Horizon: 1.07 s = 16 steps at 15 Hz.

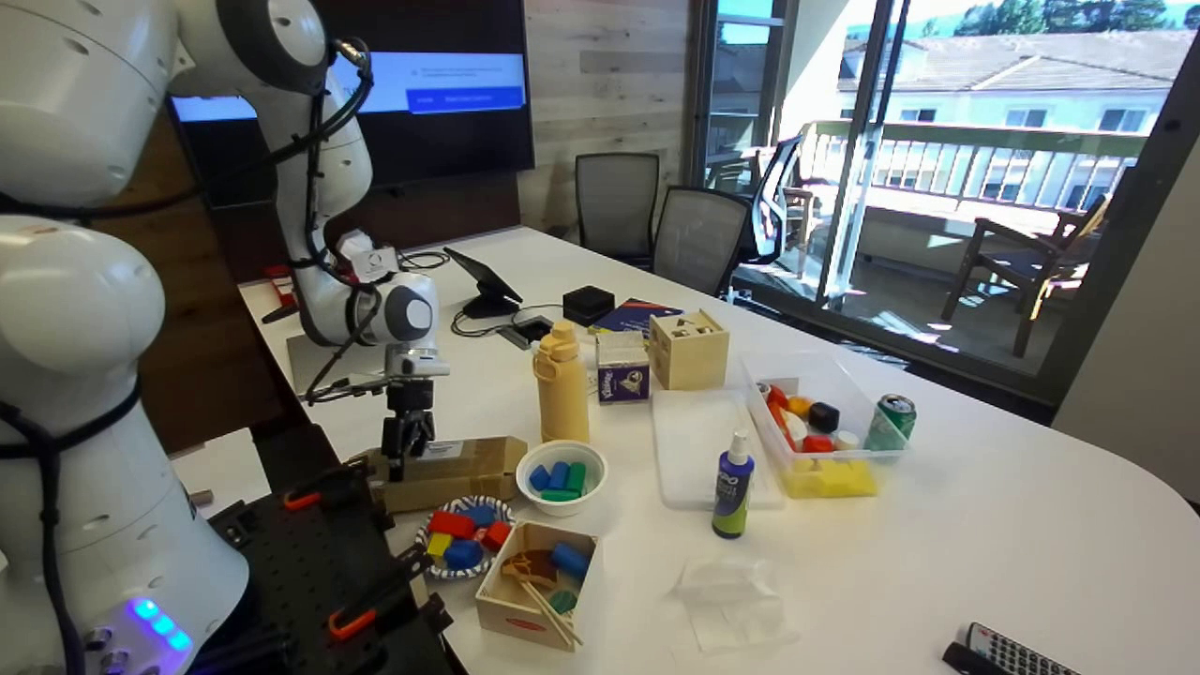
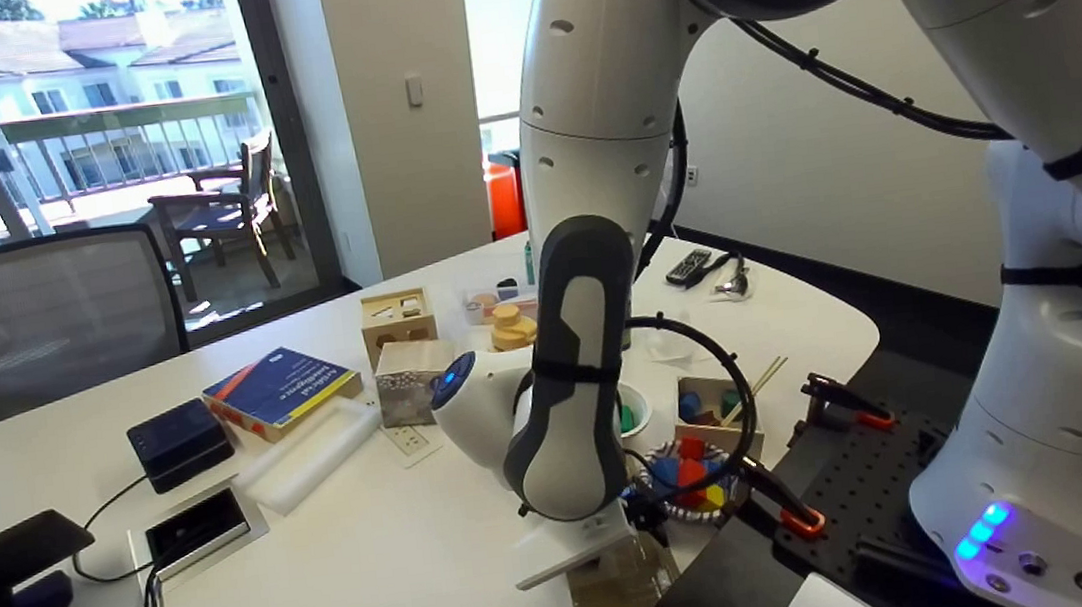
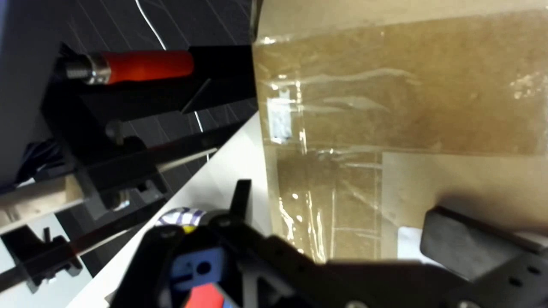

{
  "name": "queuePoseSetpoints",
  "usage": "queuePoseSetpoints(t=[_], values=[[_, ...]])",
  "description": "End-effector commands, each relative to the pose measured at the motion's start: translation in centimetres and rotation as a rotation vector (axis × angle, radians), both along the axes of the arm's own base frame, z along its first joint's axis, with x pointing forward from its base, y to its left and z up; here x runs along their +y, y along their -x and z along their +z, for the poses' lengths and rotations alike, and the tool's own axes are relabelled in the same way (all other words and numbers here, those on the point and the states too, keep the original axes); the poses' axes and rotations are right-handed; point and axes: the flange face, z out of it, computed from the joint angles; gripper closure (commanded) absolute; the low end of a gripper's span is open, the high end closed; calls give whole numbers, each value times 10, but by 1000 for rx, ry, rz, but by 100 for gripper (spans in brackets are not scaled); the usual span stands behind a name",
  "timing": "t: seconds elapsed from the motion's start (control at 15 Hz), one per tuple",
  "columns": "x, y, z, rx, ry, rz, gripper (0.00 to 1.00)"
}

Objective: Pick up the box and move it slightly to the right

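The flat, tan-brown cardboard box (image 1: 489, 475) lies at the edge of the white desk (image 1: 891, 572), a corner showing past it in the wrist view; there, black fingers (image 3: 456, 244) are spread apart. Just beside the box's other end sits a round white bowl (image 1: 561, 509); the desk runs on toward a wood-panelled wall (image 1: 609, 112).

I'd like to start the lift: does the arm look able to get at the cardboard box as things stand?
Probably yes: the gripper is right at the box, open, and nothing seems to stand between them. Whether its fingers already touch it, I cannot tell.
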Motion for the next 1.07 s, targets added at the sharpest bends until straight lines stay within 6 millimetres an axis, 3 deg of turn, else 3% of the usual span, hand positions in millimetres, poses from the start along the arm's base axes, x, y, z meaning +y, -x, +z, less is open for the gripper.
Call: queuePoseSetpoints(t=[0.0, 0.47, 0.67, 1.0], values=[[7, -26, 3, -71, -82, 89, 0], [27, -43, 11, -89, -178, 190, 0], [29, -56, 52, -112, -150, 191, 0], [38, -84, 155, -146, -126, 269, 0]])
